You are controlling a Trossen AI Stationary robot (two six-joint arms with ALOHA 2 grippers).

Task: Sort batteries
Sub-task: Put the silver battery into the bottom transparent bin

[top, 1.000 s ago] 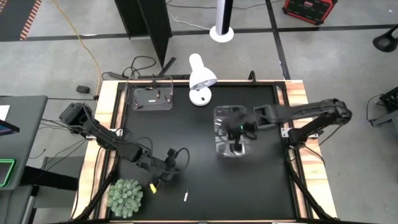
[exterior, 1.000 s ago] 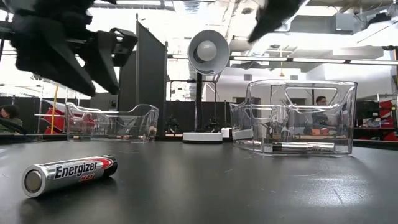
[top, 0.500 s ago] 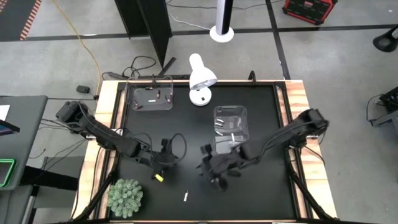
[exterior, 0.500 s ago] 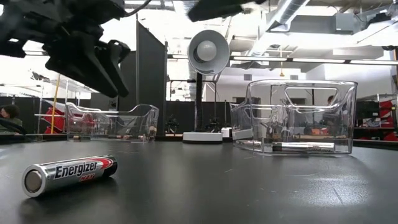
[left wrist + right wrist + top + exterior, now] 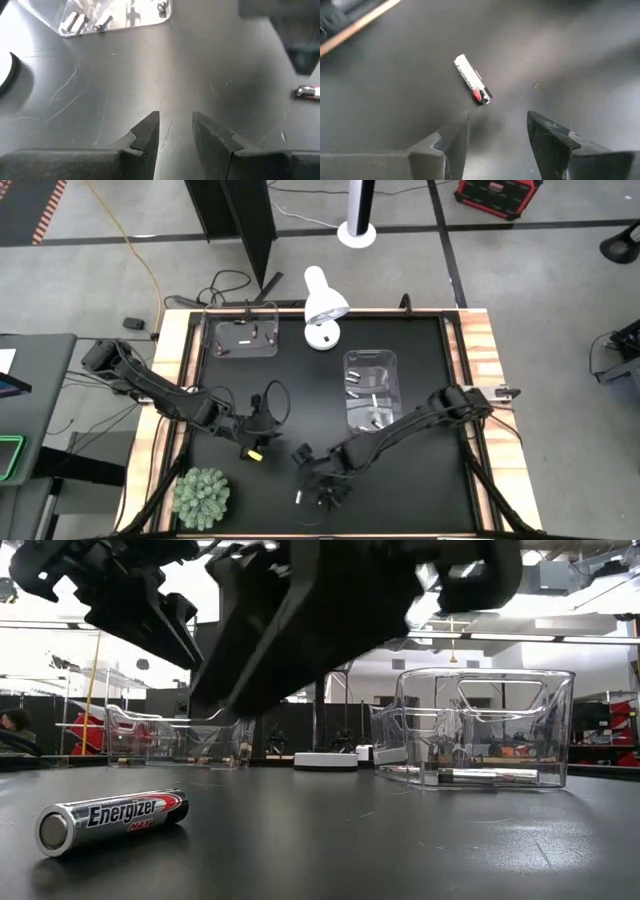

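My right jaws [image 5: 497,117] hang over the near part of the table [image 5: 420,470], parted and holding nothing. The loose battery [image 5: 472,86] lies just ahead of the tips, not yet between them. That is where it can go wrong. The battery is a slim round thing lying on its side on a smooth dark surface. If one finger meets it before the other, I judge it will roll or skid away instead of being caught. It also lies at a slant to my gap. Closing without turning the wrist could pinch it near one end and pivot it out. Coming down too low would scrape my tips on the table.

My left jaws [image 5: 175,115] are close by, further left on the table, with only a narrow gap and nothing showing between them. With both arms this near, a wide sweep by either could bring them into contact.

The battery has a silver-white body, a red band and a black end, and the low view shows a printed brand name along its side. It rests alone, well apart from the clear bin [image 5: 370,388] at mid-table, which has a few batteries in it, and from the second bin [image 5: 245,337] at the far left corner.
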